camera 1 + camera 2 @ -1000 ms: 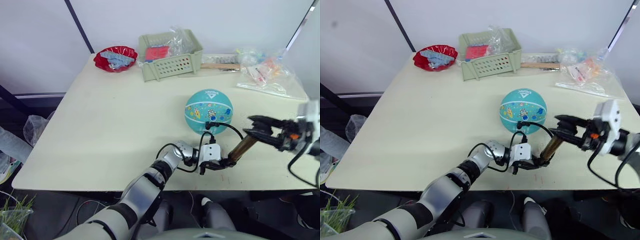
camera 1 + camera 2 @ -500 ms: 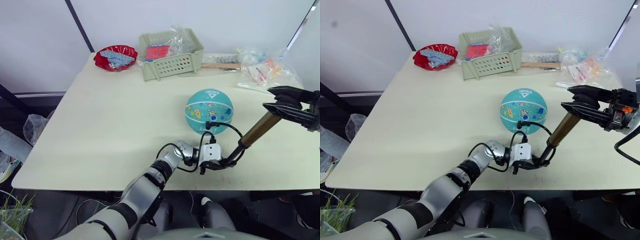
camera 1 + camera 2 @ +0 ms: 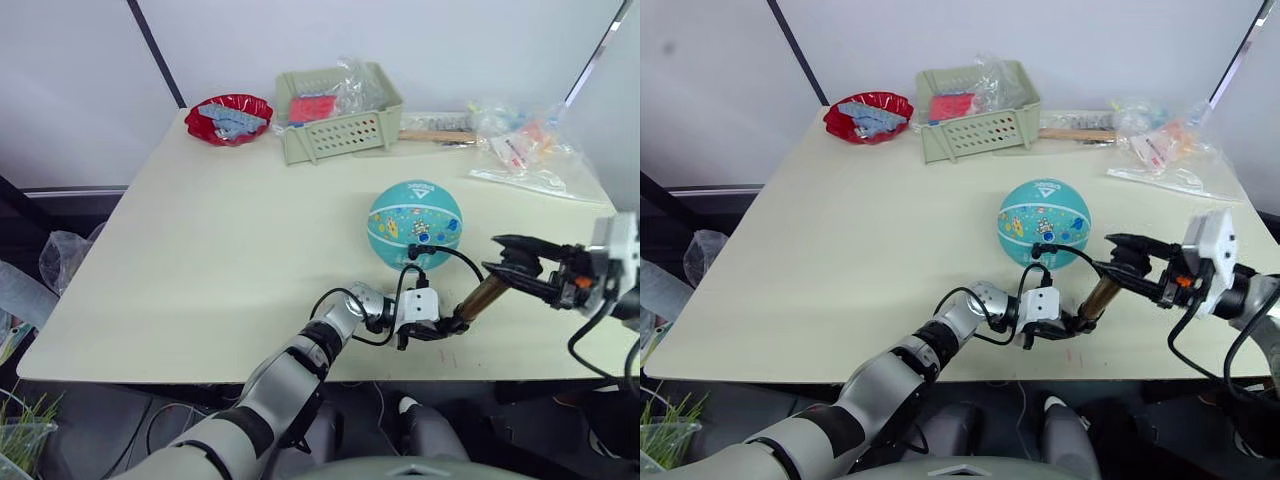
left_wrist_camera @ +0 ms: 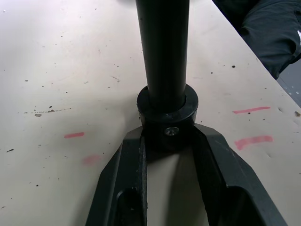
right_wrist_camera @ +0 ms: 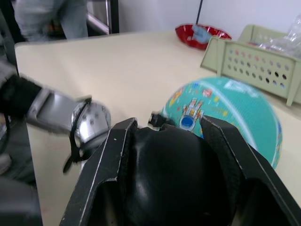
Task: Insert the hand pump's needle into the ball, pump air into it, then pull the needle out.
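The ball point(image 3: 415, 223) sits on the table point(image 3: 200, 250), right of its middle and toward the front edge, resting freely. A thin black hose point(image 3: 450, 254) loops from the ball's near side, where the small black fitting of the needle point(image 3: 418, 250) presses against the skin; the pin itself is too small to see, but it looks seated in the valve. So the first step seems done.

The pump point(image 3: 478, 300) stands tilted near the front edge, its lower black cap down by the table. The left gripper point(image 4: 167, 141) has that cap clamped between its two fingers, bracing the base. The right gripper point(image 3: 512, 262) has its fingers closed around the black handle knob point(image 5: 174, 183) at the top end, well to the right of the ball. Only a short stretch of bronze barrel shows between the two grippers, so the handle looks pushed in rather than drawn out.

I'd judge this is the middle of the job: air is being pumped. How much has gone in I can't tell, though the ball looks round and full. Left to do: finish pumping, then pull the needle free.

Along the back edge lie a red bowl point(image 3: 229, 116), a green basket point(image 3: 340, 110), and some plastic bags point(image 3: 525, 150), all well away.
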`<control>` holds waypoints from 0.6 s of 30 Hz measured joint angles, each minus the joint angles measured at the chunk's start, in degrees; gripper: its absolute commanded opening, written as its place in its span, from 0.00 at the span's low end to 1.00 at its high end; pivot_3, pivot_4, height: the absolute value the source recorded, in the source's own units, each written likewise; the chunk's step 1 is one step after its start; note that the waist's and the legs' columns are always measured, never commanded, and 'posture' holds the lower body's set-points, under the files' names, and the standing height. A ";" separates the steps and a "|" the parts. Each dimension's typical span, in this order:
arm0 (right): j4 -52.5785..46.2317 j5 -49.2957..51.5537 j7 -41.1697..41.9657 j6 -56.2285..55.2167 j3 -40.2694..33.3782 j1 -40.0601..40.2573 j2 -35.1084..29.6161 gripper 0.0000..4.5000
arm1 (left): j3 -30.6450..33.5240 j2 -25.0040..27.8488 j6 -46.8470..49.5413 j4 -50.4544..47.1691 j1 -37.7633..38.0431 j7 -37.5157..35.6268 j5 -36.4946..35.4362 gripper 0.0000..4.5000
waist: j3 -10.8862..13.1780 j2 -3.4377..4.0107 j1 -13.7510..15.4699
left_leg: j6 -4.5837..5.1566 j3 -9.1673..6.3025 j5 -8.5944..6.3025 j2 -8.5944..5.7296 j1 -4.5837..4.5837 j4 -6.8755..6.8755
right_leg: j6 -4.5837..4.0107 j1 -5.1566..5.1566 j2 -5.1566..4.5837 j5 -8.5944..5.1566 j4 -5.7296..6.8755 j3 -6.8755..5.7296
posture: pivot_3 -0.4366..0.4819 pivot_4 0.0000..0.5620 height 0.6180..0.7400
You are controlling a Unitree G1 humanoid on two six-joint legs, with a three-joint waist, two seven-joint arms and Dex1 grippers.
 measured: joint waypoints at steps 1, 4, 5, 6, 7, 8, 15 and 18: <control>0.64 -1.22 -0.05 -1.15 1.05 0.08 0.88 0.36 | 0.00 0.05 0.00 0.06 0.00 0.09 0.01 0.22 | -0.04 -0.05 -0.03 | 0.00 0.00 0.00 0.00 0.02 0.00 | 0.01 0.01 0.00 0.00 0.00 0.01 | 0.48 0.27 1.00; 2.92 -3.80 -0.31 -3.53 3.32 0.13 3.07 0.36 | -0.02 0.08 -0.01 0.07 0.00 0.29 0.02 0.22 | -0.07 -0.03 -0.08 | 0.00 0.02 0.00 0.00 0.03 0.00 | 0.01 0.01 0.00 0.00 0.01 0.03 | 0.48 0.27 1.00; 3.66 -4.77 -0.22 -4.18 4.12 0.28 3.08 0.36 | -0.05 0.08 -0.03 0.06 0.00 0.30 0.02 0.22 | -0.07 -0.02 -0.08 | 0.00 0.01 0.00 0.00 0.03 0.00 | 0.01 0.01 0.00 0.00 0.01 0.03 | 0.48 0.27 1.00; 4.39 -5.57 -0.14 -4.73 4.75 0.38 3.24 0.36 | -0.08 0.07 -0.06 0.05 0.00 0.29 0.02 0.22 | -0.07 -0.02 -0.06 | 0.00 0.00 0.00 0.00 0.03 0.00 | 0.00 0.01 0.01 0.00 0.01 0.02 | 0.48 0.27 1.00; 4.57 -5.62 -0.06 -5.06 4.81 0.38 3.55 0.36 | -0.09 0.06 -0.09 0.03 0.01 0.29 0.02 0.22 | -0.07 0.01 -0.05 | -0.01 0.01 0.00 0.00 0.03 0.00 | -0.01 0.01 0.01 0.01 0.01 0.02 | 0.48 0.27 1.00; 4.53 -5.59 0.06 -5.11 4.69 0.37 3.55 0.36 | -0.11 0.06 -0.09 0.03 0.01 0.28 0.02 0.22 | -0.09 0.03 -0.06 | 0.00 0.01 0.00 0.00 0.03 0.00 | -0.02 0.01 0.01 0.01 0.01 0.03 | 0.48 0.27 1.00; 3.76 -2.54 1.85 -3.05 2.04 -0.03 1.95 0.36 | -0.22 -0.21 -0.33 -0.48 0.05 -0.04 -0.03 0.22 | 0.16 0.38 0.09 | 0.00 0.01 0.00 -0.05 -0.08 0.00 | -0.06 -0.06 -0.04 0.03 0.00 0.03 | 0.48 0.27 1.00; 1.77 0.67 2.31 0.62 -0.21 -0.88 -1.20 0.36 | -0.22 -0.32 -0.48 -0.77 0.04 -0.37 -0.09 0.22 | 0.34 0.65 0.19 | 0.00 -0.01 0.00 -0.07 -0.17 0.00 | -0.07 -0.11 -0.06 0.04 0.00 0.02 | 0.48 0.27 1.00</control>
